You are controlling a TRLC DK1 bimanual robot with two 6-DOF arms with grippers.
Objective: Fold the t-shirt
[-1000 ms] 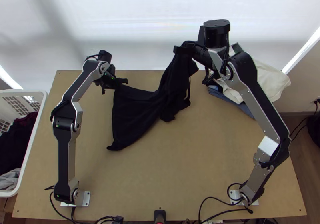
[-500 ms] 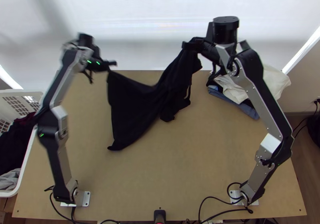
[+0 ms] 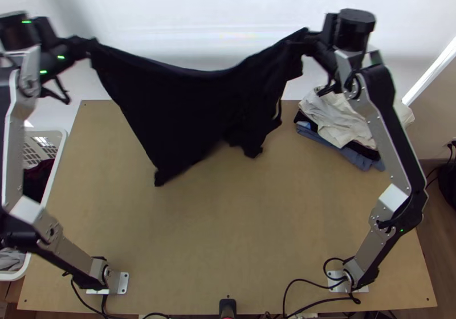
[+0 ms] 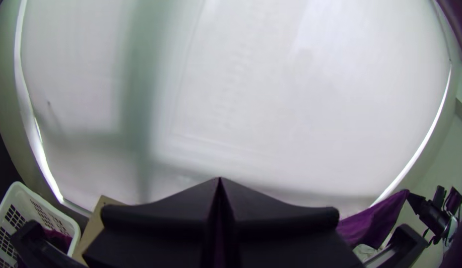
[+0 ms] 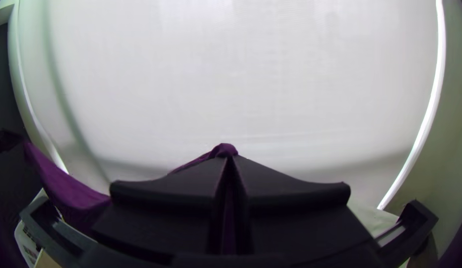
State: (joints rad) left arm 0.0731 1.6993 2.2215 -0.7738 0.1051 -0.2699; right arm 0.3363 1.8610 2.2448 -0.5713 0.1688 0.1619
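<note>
The black t-shirt hangs between both grippers over the table's far part, its upper edge sagging a little and its lower part bunched. My left gripper, at the upper left, is shut on one upper corner. At the upper right, my right gripper is shut on the opposite upper part. In the left wrist view the left gripper has its fingertips together, and purple-looking cloth stretches off to the other arm. The right gripper in its wrist view pinches a small fold of cloth.
A pile of folded clothes, white over black and blue, lies at the table's far right. A white laundry basket with dark clothes stands beyond the left edge. Cables lie along the near edge of the table.
Both grippers have risen and moved apart, the left one far to the left, the right one to the right. The shirt between them has spread wider and its lower part has lifted.
</note>
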